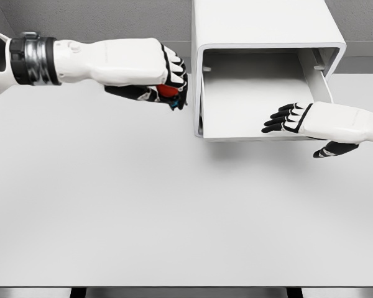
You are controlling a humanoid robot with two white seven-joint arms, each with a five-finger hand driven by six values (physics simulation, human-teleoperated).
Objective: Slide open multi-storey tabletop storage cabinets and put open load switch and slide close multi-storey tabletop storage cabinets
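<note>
A white storage cabinet [261, 25] stands at the back of the table, right of the middle. Its drawer [255, 133] is slid out toward me and its inside looks bare. My left hand [168, 87] hovers just left of the drawer, curled around a small red object with a blue part, the load switch [168, 91]; most of it is hidden by the fingers. My right hand [286, 118] rests over the drawer's front right part, fingers stretched out flat and pointing left, thumb below the front edge, holding nothing.
The white table [143, 211] spreads wide in front of the cabinet. Its front edge runs along the bottom of the picture, with dark legs showing beneath.
</note>
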